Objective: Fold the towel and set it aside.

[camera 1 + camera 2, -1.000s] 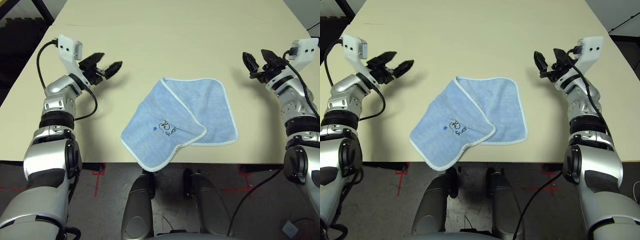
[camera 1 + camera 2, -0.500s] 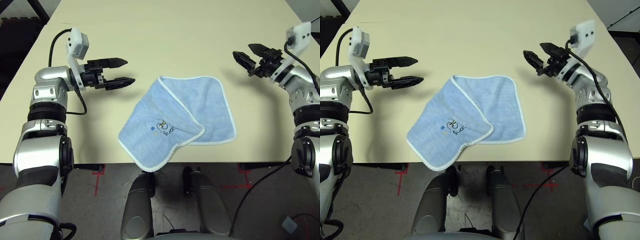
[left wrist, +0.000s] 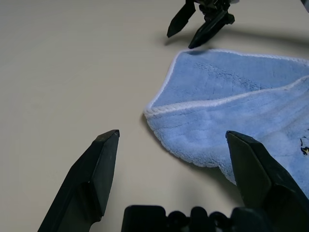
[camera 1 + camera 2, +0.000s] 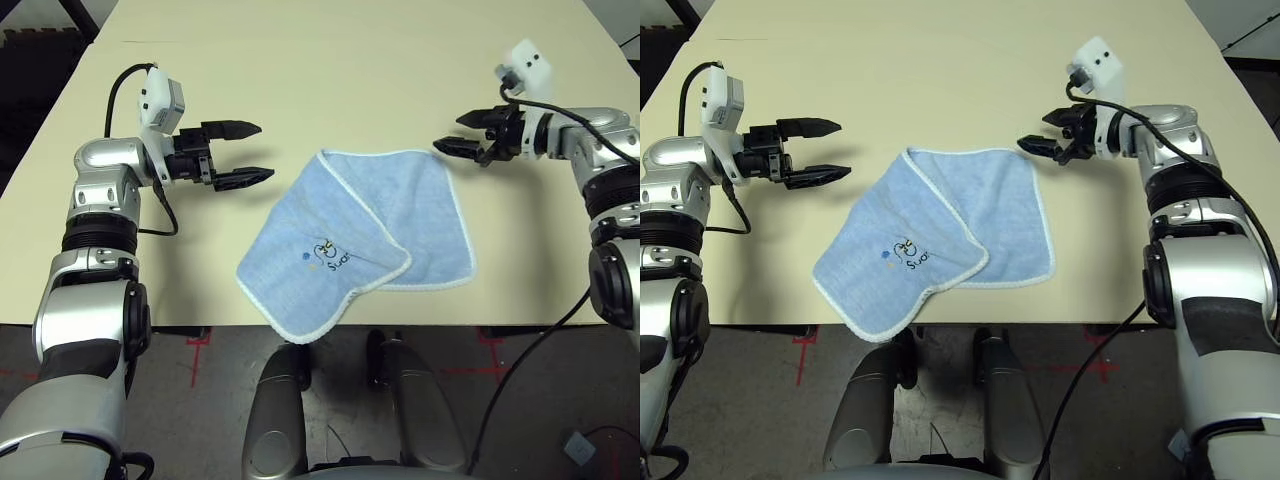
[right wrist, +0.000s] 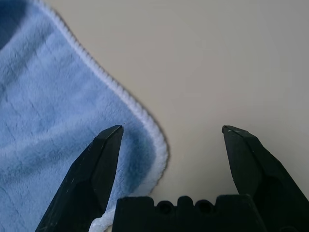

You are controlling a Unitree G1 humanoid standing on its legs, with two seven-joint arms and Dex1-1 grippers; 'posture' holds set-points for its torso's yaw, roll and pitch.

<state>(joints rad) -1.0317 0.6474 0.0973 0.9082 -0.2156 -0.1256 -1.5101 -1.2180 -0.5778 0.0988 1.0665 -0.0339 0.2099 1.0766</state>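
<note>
at mid-frame on the table (image 4: 300,60) lies the half-folded towel (image 4: 360,235); left gripper (image 4: 250,153) and right gripper (image 4: 447,133) flank its upper corners, both spread wide, holding nothing

Both eye views look steeply down from the head over the whole surface (image 4: 330,60) and share the towel (image 4: 360,235). Each wrist view looks low and close along its own pincer at a towel corner.
</note>
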